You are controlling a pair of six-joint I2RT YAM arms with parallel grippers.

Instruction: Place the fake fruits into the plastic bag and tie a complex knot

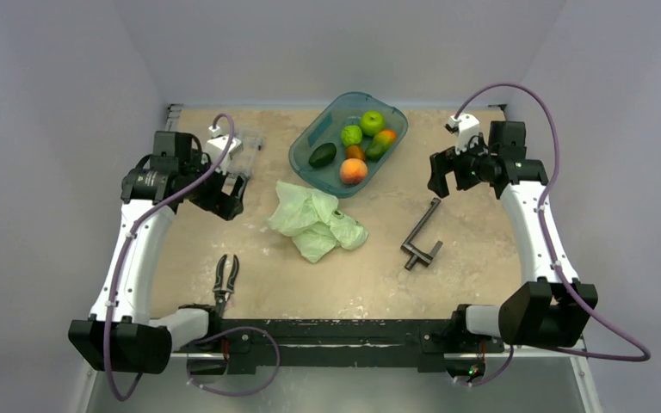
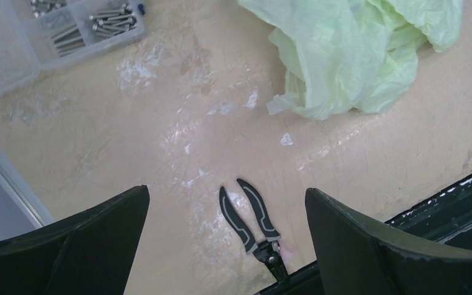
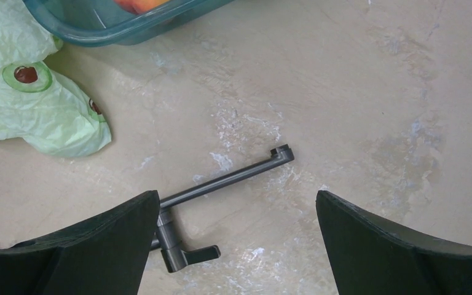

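Near tub (image 1: 308,138) rim, crumpled plastic bag (image 1: 314,219)

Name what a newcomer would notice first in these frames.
The teal tub at far centre, holding bright fake fruits, draws the eye first. Just nearer lies the crumpled pale green plastic bag, with a dark clamp toward the right arm and pliers by the left arm's base. The left gripper and right gripper both hang open and empty.

Soft, even overhead light, moderately bright, casts faint short shadows on the tabletop (image 1: 482,258), with pale sheen patches in both sharp wrist views and a slightly soft overhead view.
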